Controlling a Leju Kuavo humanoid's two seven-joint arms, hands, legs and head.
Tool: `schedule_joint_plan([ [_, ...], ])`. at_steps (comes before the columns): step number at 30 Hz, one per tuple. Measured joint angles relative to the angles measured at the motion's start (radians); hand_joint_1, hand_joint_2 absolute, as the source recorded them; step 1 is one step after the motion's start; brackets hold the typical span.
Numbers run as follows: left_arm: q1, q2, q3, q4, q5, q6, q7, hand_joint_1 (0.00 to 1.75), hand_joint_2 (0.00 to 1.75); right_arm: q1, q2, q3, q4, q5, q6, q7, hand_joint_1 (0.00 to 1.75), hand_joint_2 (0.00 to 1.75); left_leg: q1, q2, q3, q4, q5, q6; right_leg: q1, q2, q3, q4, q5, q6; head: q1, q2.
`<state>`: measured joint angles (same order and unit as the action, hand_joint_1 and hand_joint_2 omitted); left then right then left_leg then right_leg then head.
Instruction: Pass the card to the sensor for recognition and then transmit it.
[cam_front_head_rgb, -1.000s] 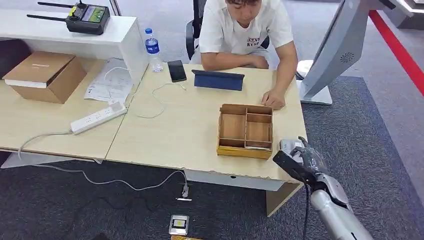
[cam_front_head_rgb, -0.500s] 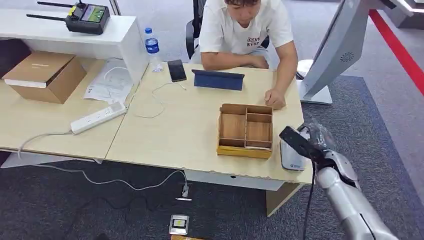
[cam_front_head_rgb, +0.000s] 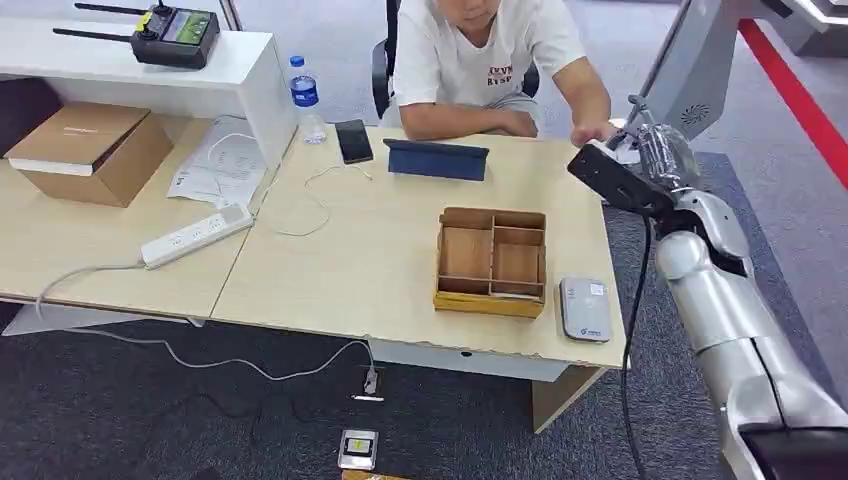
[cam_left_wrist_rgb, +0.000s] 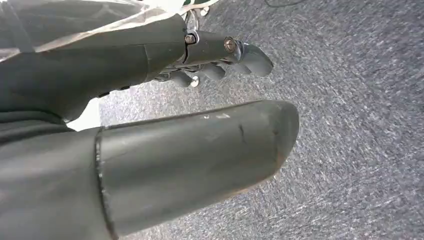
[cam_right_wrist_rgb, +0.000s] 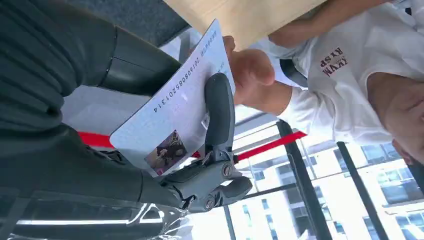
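**Card held out at the table's far right corner, person's hand at its tip**

The right hand (cam_front_head_rgb: 655, 150) is raised beyond the far right corner of the table (cam_front_head_rgb: 380, 270), pinching the card (cam_right_wrist_rgb: 175, 107) between its thick thumb and a dark finger (cam_right_wrist_rgb: 219, 112) that lies across the card's printed face. In the right wrist view the card's long axis runs outward from the palm, and its free end points straight at the person's hand (cam_right_wrist_rgb: 250, 67), which touches or very nearly touches that end; the head view shows the same person's hand (cam_front_head_rgb: 592, 133) just beside the robot's hand. I judge the handover to be the step in hand: the card needs only a short push along its own length, then a release

The sensor (cam_front_head_rgb: 585, 308), a small grey reader, lies flat near the table's near right edge, just beside the wooden tray (cam_front_head_rgb: 490, 262) and well apart from the card

The left hand (cam_left_wrist_rgb: 150, 150) hangs over grey carpet with nothing in it, thumb and fingers apart
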<state>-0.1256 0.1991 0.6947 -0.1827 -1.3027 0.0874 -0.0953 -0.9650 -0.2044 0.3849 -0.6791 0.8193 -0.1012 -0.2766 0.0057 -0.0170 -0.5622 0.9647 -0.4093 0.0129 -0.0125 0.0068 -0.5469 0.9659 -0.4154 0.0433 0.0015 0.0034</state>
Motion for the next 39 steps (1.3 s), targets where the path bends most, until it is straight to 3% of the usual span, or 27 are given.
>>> schedule_joint_plan([
  [4, -0.001, 0.001, -0.003, 0.000, -0.024, -0.002, -0.016, 0.00, 0.00, -0.058, 0.048, 0.011, 0.056, 0.058, 0.046, -0.001, 1.75, 1.75, 0.000, 0.000, 0.000, 0.000, 0.000, 0.000, 0.000, 0.000, 0.000, 0.000, 0.000, 0.000, 0.000, 0.000],
  [8, -0.001, 0.000, -0.010, 0.000, -0.042, 0.003, -0.016, 0.00, 0.00, -0.127, 0.104, 0.034, 0.120, 0.115, 0.084, 0.037, 1.75, 1.75, 0.000, 0.000, 0.000, 0.000, 0.000, 0.000, 0.000, 0.000, -0.001, 0.000, 0.000, 0.000, 0.000, 0.000],
  [15, -0.001, 0.000, -0.011, 0.000, -0.036, -0.001, 0.017, 0.00, 0.00, -0.203, 0.178, 0.071, 0.213, 0.141, 0.111, 0.087, 1.75, 1.75, 0.000, 0.000, 0.000, 0.000, 0.000, 0.000, 0.000, 0.000, -0.001, 0.000, 0.000, 0.000, 0.000, 0.000],
  [30, 0.000, 0.000, -0.011, 0.000, -0.029, -0.001, 0.029, 0.00, 0.00, -0.234, 0.224, 0.093, 0.308, 0.145, 0.106, 0.109, 1.75, 1.75, 0.000, 0.000, -0.001, 0.000, 0.000, 0.000, 0.000, 0.000, -0.001, 0.000, 0.000, -0.001, 0.000, 0.000],
  [31, 0.000, 0.000, -0.011, 0.000, -0.029, -0.001, 0.029, 0.00, 0.00, -0.234, 0.224, 0.094, 0.312, 0.145, 0.106, 0.109, 1.64, 1.75, 0.000, 0.000, -0.001, 0.000, 0.000, 0.000, 0.000, 0.000, -0.002, 0.000, 0.000, -0.001, 0.000, 0.000],
  [32, 0.000, 0.000, -0.011, 0.000, -0.029, -0.001, 0.029, 0.00, 0.00, -0.234, 0.225, 0.094, 0.316, 0.145, 0.106, 0.109, 0.30, 1.75, 0.000, 0.000, -0.001, 0.000, 0.000, 0.000, 0.000, 0.000, -0.002, 0.000, 0.000, -0.001, 0.000, 0.000],
  [33, 0.000, 0.000, -0.011, 0.000, -0.029, -0.001, 0.029, 0.00, 0.00, -0.234, 0.225, 0.095, 0.319, 0.145, 0.106, 0.109, 0.14, 1.75, 0.000, 0.000, -0.001, 0.000, 0.000, 0.000, 0.000, 0.000, -0.002, 0.000, 0.000, -0.001, 0.000, 0.000],
  [36, 0.000, 0.000, -0.011, 0.000, -0.029, -0.001, 0.029, 0.00, 0.00, -0.235, 0.229, 0.097, 0.327, 0.144, 0.103, 0.109, 0.00, 1.75, 0.000, 0.000, -0.001, 0.000, 0.000, 0.000, 0.000, 0.000, -0.002, 0.000, 0.000, -0.001, 0.000, 0.000],
  [37, 0.000, 0.000, -0.011, 0.000, -0.030, -0.001, 0.029, 0.00, 0.00, -0.235, 0.230, 0.098, 0.328, 0.144, 0.101, 0.110, 0.00, 0.00, 0.000, 0.000, -0.001, 0.000, 0.000, 0.000, 0.000, 0.000, -0.002, 0.000, 0.000, -0.001, 0.000, 0.000],
  [39, 0.000, 0.000, -0.011, 0.000, -0.030, -0.001, 0.031, 0.00, 0.00, -0.235, 0.231, 0.099, 0.334, 0.144, 0.091, 0.111, 0.00, 0.00, 0.000, 0.000, -0.001, 0.000, 0.000, 0.000, 0.000, 0.000, -0.002, 0.000, 0.000, -0.001, 0.000, 0.000],
])
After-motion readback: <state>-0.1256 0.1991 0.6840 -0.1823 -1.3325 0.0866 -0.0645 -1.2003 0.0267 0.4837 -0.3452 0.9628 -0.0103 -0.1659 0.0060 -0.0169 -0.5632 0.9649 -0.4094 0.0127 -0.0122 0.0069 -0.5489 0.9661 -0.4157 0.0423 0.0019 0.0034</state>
